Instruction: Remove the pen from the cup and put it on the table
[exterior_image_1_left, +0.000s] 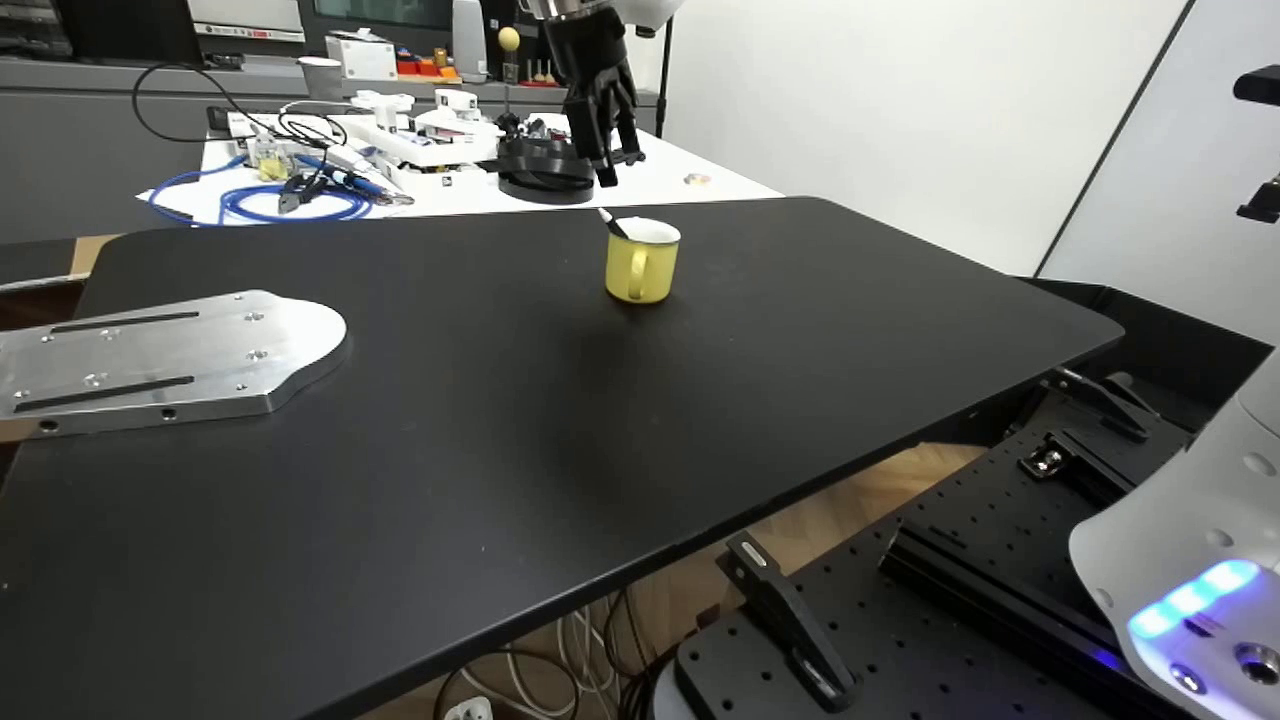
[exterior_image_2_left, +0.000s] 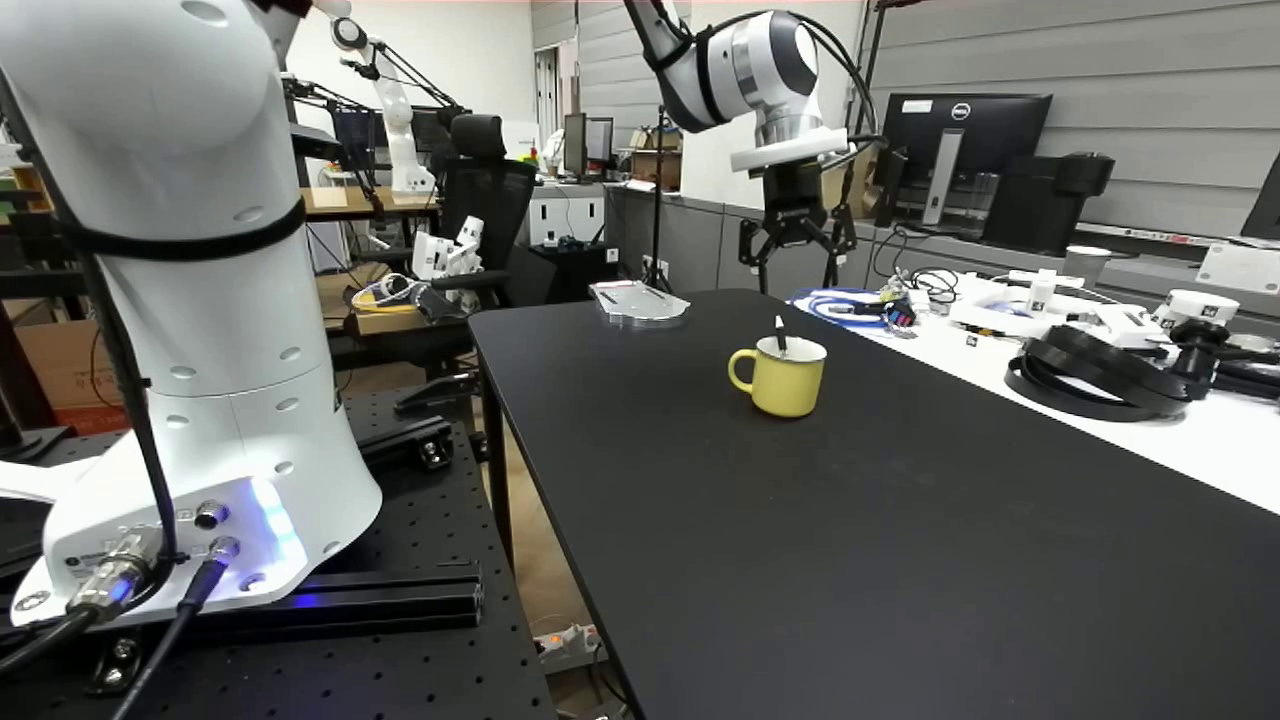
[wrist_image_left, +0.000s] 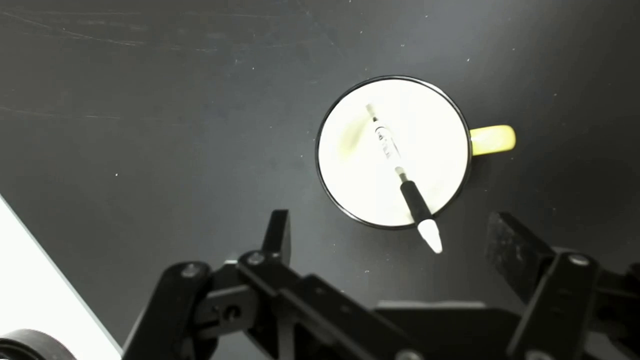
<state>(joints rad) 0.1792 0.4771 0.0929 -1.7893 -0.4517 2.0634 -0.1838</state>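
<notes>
A yellow cup with a white inside stands upright on the black table (exterior_image_1_left: 480, 480) and shows in both exterior views (exterior_image_1_left: 655, 268) (exterior_image_2_left: 790, 382). In the wrist view the cup (wrist_image_left: 440, 135) is seen from above, its handle to the right. A pen with a black grip and white tip (wrist_image_left: 416, 202) leans in it, tip sticking out over the rim; the pen also shows in both exterior views (exterior_image_1_left: 614, 224) (exterior_image_2_left: 780, 333). My gripper (wrist_image_left: 392, 232) is open and empty above the table, with the pen tip appearing between its fingers. It also shows in both exterior views (exterior_image_1_left: 620, 170) (exterior_image_2_left: 797, 282).
A silver metal plate (exterior_image_1_left: 190, 350) lies on the table, seen also in an exterior view (exterior_image_2_left: 640, 302). A white bench (exterior_image_1_left: 720, 180) with blue cables (exterior_image_1_left: 300, 205), white parts and a black coil (exterior_image_2_left: 1095, 375) adjoins the table. The white robot base (exterior_image_2_left: 230, 440) stands beside the table edge.
</notes>
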